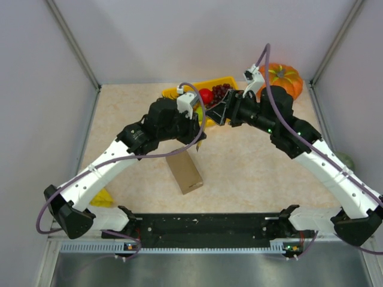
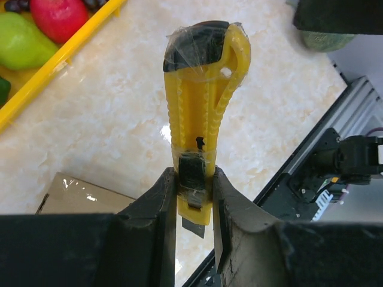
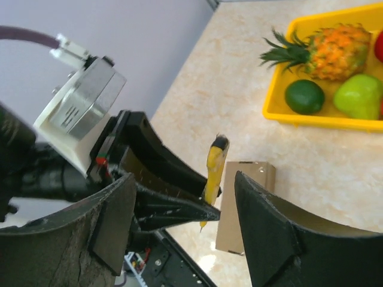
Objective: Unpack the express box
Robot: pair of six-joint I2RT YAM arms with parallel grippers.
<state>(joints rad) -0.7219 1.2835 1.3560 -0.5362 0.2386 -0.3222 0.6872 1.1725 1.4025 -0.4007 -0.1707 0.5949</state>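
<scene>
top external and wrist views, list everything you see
express box: 1, brown, table centre
utility knife: 1, yellow and black, in left fingers
tray: 1, yellow, far edge
pineapple: 1, orange-yellow, in tray
lime: 1, dark green, in tray
pear: 1, light green, in tray
apple: 1, red, in tray
grapes: 1 bunch, dark, in tray
pumpkin: 1, orange, far right corner
unclear yellow item: 1, yellow, beside left arm base
unclear green item: 1, green, right table edge
left fingers: 2, black, shut on the knife
right fingers: 2, black, open, near the knife

Bright, even light with soft shadows; glare spots on the table (image 2: 166,130); wrist-view foregrounds blurred.
</scene>
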